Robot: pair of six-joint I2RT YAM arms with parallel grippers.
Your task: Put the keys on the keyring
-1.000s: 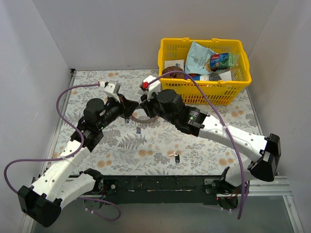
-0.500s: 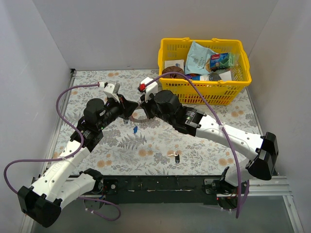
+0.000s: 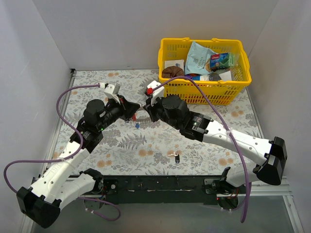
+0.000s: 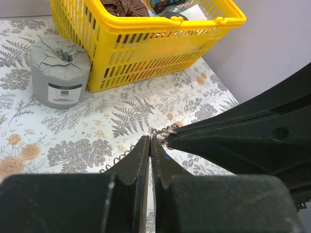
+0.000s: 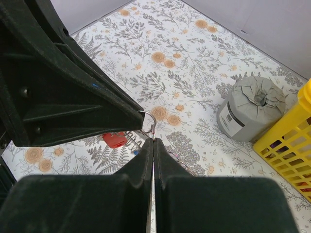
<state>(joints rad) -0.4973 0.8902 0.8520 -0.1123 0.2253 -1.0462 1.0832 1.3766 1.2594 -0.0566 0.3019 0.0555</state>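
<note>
The keyring is a thin silvery loop held up between both grippers over the middle of the table. My right gripper is shut on its lower edge. My left gripper is shut on the same ring from the other side. In the top view the two grippers meet tip to tip. A red tag and a blue piece hang from the ring, along with a coiled strand. A small loose key lies on the table near the front.
A grey paper-wrapped roll stands on the floral cloth beside the yellow basket, which holds packets at the back right. The roll also shows in the right wrist view. White walls close in the table on three sides.
The right gripper has shifted slightly right and turned. The ring still hangs between the grippers, with the red tag now showing.
</note>
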